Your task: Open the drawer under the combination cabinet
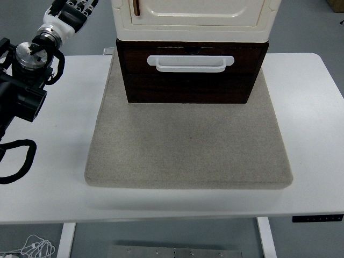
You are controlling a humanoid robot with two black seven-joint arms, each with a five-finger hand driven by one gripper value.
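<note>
So the dark brown drawer (pixel 191 80) sits under the cream cabinet (pixel 193 19) at the far end of a grey mat (pixel 188 150) on the white table (pixel 312 134), white handle (pixel 191 63) facing us. The left arm (pixel 32 64) hangs at the left edge; its hand (pixel 72 11) is mostly cropped, can't tell its fingers' state.
</note>
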